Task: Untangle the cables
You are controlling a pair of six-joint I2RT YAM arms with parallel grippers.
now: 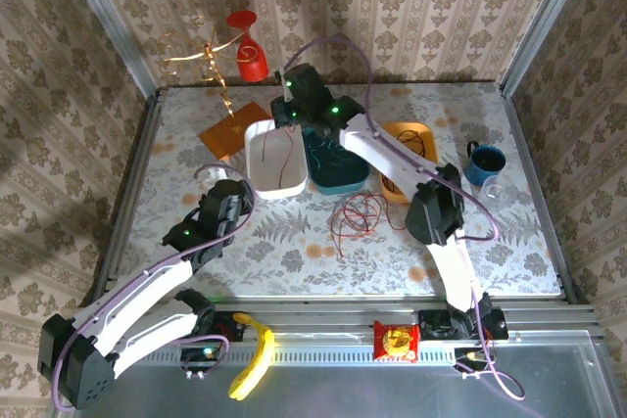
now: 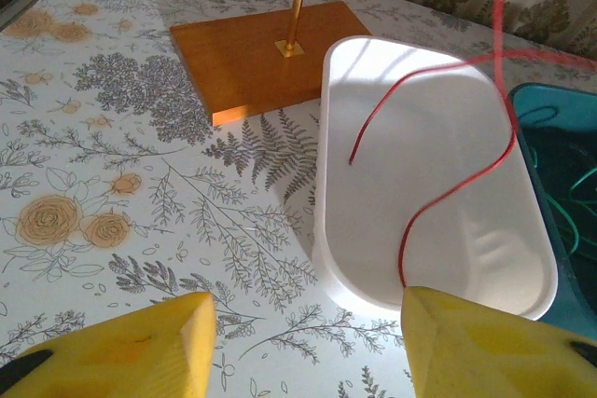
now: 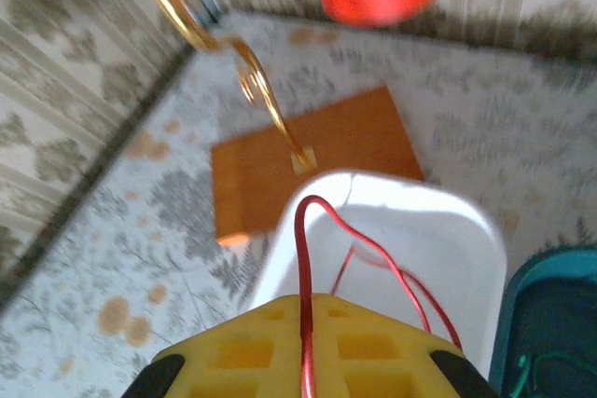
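My right gripper (image 1: 287, 115) (image 3: 305, 309) hangs over the white tray (image 1: 257, 181) and is shut on the red cable (image 3: 302, 230). That cable loops up from the pinched yellow fingers (image 3: 233, 351) and falls into the tray (image 3: 280, 240). In the left wrist view the red cable (image 2: 438, 198) snakes across the white tray (image 2: 322, 221). A loose tangle of red cable lies on the table in front of the trays. A green cable (image 2: 578, 184) lies in the teal tray (image 1: 338, 178). My left gripper (image 1: 235, 188) (image 2: 303, 351) stands open just short of the white tray's near rim, holding nothing.
A wooden base (image 1: 227, 131) with a gold wire stand (image 3: 252, 81) sits left of the white tray, and a red piece (image 1: 251, 58) hangs behind it. An orange tray (image 1: 411, 134) and a blue cup (image 1: 485, 163) stand to the right. A banana (image 1: 250, 354) and a red packet (image 1: 396, 341) lie on the near ledge.
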